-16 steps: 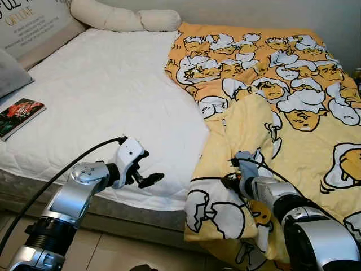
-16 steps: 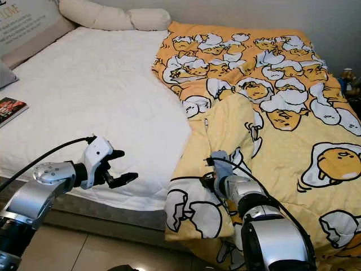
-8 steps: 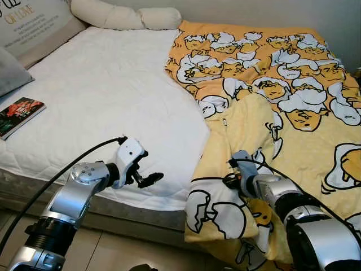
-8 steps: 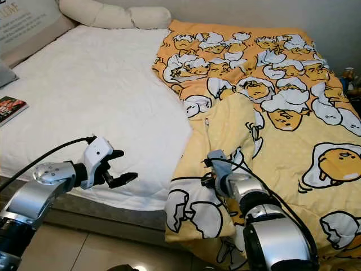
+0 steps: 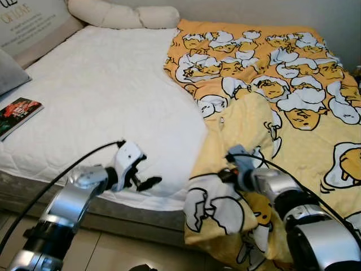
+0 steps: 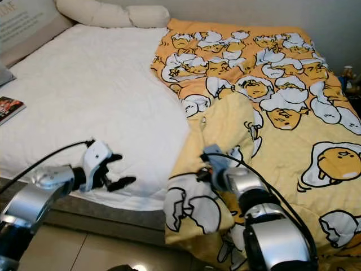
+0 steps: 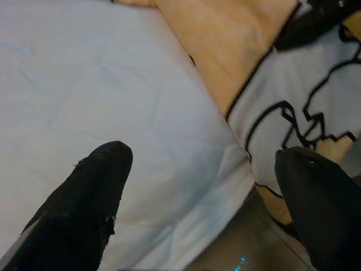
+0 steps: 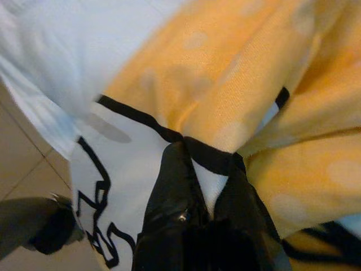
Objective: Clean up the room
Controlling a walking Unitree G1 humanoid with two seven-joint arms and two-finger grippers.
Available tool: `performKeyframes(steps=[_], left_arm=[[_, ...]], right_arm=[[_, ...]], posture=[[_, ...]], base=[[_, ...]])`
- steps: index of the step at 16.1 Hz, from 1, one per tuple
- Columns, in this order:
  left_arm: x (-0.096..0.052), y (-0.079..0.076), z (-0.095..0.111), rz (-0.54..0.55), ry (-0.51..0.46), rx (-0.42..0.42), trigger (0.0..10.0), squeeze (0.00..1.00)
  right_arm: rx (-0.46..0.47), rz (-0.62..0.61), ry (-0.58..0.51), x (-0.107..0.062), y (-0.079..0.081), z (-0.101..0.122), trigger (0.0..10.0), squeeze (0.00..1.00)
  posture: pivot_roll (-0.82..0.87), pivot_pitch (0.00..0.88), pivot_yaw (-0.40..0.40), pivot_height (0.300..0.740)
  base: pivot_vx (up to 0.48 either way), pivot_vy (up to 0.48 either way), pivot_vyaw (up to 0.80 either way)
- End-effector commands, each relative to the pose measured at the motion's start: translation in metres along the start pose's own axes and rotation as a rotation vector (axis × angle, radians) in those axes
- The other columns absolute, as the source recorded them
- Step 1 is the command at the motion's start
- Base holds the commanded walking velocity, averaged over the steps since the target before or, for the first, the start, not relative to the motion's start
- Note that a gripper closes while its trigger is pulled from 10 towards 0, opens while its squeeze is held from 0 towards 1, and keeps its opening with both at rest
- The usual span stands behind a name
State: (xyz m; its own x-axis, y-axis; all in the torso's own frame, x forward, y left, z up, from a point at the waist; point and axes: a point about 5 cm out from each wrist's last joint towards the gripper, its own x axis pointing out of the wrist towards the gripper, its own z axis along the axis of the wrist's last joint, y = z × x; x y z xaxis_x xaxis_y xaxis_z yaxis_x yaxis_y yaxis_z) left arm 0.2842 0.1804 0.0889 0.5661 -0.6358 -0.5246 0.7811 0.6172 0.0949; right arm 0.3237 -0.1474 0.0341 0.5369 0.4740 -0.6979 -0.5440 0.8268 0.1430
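Left eye view: yellow-orange cartoon-egg print duvet (image 5: 282,101) bunched on the robot's right half of the white quilted mattress (image 5: 101,96), long axis from the foot edge up to the cream bolster pillows (image 5: 124,16). Near corner folded over, hanging off the foot edge. Small dark-covered book (image 5: 20,114) at the far left edge.
Right eye view: same scene. Right claw (image 6: 204,171) at the folded near corner, close to the mattress edge. Left claw (image 6: 115,172) hovers over bare mattress, just left of the duvet hem, touching nothing that I can see.
Left wrist view: left claw fingers (image 7: 84,209) spread wide, released, empty. White sheet below, hem with black outline print just beyond; tiled floor (image 7: 237,254) past the edge.
Right wrist view: right claw fingers (image 8: 175,209) clenched, grasping a fold of the duvet at a black-lined seam.
Step in hand (my guess): spreading the duvet over the bare side.
Doing it well: hold the pinch firm, drag the corner toward the robot's left along the foot edge, low and slow so the cloth doesn't slip; left claw could take the hem to keep it square.
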Motion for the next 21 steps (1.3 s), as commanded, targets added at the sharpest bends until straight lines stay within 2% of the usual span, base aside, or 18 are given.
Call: performKeyframes(steps=[1, 2, 3, 6, 7, 8, 9, 10, 11, 12, 13, 15, 17, 21], left_arm=[[-0.009, 0.005, -0.002, 0.011, 0.024, 0.015, 10.0, 0.00], [-0.013, 0.008, -0.005, 0.021, 0.039, 0.016, 10.0, 0.00], [-0.018, 0.013, -0.008, 0.040, 0.051, 0.012, 10.0, 0.00], [-0.029, 0.023, -0.014, 0.082, 0.080, 0.005, 10.0, 0.00], [-0.032, 0.023, -0.015, 0.085, 0.086, 0.004, 10.0, 0.00], [-0.035, 0.024, -0.018, 0.090, 0.096, 0.001, 10.0, 0.00], [-0.037, 0.024, -0.019, 0.092, 0.102, -0.002, 10.0, 0.00], [-0.038, 0.024, -0.021, 0.093, 0.107, -0.005, 10.0, 0.00], [-0.039, 0.024, -0.021, 0.094, 0.111, -0.007, 10.0, 0.00], [-0.040, 0.025, -0.022, 0.096, 0.113, -0.008, 10.0, 0.00], [-0.040, 0.025, -0.022, 0.098, 0.116, -0.008, 10.0, 0.00], [-0.041, 0.026, -0.023, 0.100, 0.119, -0.009, 10.0, 0.00], [-0.040, 0.026, -0.024, 0.100, 0.123, -0.009, 10.0, 0.00], [-0.040, 0.026, -0.026, 0.102, 0.126, -0.013, 10.0, 0.00]], right_arm=[[-0.074, 0.092, -0.101, 0.003, 0.017, 0.032, 0.0, 0.00], [-0.112, 0.145, -0.129, 0.005, 0.029, 0.045, 0.0, 0.00], [-0.162, 0.236, -0.175, 0.006, 0.048, 0.062, 0.0, 0.00], [-0.350, 0.519, -0.322, -0.006, 0.102, 0.101, 0.0, 0.00], [-0.371, 0.616, -0.376, -0.014, 0.116, 0.109, 1.7, 0.00], [-0.414, 0.781, -0.459, -0.030, 0.137, 0.118, 4.0, 0.00], [-0.449, 0.878, -0.485, -0.041, 0.146, 0.119, 5.5, 0.00], [-0.470, 0.933, -0.474, -0.045, 0.150, 0.115, 10.0, 0.00], [-0.474, 0.966, -0.443, -0.047, 0.151, 0.110, 10.0, 0.00], [-0.464, 0.987, -0.404, -0.047, 0.150, 0.104, 10.0, 0.28], [-0.444, 0.991, -0.377, -0.047, 0.149, 0.099, 10.0, 1.00], [-0.438, 0.969, -0.348, -0.048, 0.146, 0.093, 10.0, 1.00], [-0.467, 0.884, -0.298, -0.043, 0.139, 0.084, 10.0, 1.00], [-0.404, 0.816, -0.331, -0.043, 0.133, 0.086, 10.0, 1.00]], posture=[[-0.02, 0.000, 0.037, 0.740], [-0.02, 0.000, 0.039, 0.740], [-0.02, 0.000, 0.040, 0.740], [-0.02, 0.000, 0.039, 0.740], [-0.01, 0.000, 0.039, 0.740], [-0.01, 0.000, 0.038, 0.740], [-0.01, 0.000, 0.039, 0.740], [-0.01, 0.000, 0.039, 0.740], [-0.01, 0.000, 0.040, 0.740], [-0.01, 0.000, 0.041, 0.740], [-0.01, 0.000, 0.042, 0.740], [-0.01, 0.000, 0.044, 0.740], [-0.02, 0.000, 0.046, 0.740], [-0.02, 0.000, 0.049, 0.740]], base=[[0.000, 0.000, 0.00], [0.000, 0.000, 0.00], [0.000, 0.000, 0.00], [0.000, 0.000, 0.00], [0.000, 0.000, 0.00], [0.000, 0.000, 0.00], [0.000, 0.000, 0.00], [0.000, 0.000, 0.00], [0.000, 0.000, 0.00], [0.000, 0.000, 0.00], [0.000, 0.000, 0.00], [0.000, 0.000, 0.00], [0.000, 0.000, 0.00], [0.000, 0.000, 0.00]])
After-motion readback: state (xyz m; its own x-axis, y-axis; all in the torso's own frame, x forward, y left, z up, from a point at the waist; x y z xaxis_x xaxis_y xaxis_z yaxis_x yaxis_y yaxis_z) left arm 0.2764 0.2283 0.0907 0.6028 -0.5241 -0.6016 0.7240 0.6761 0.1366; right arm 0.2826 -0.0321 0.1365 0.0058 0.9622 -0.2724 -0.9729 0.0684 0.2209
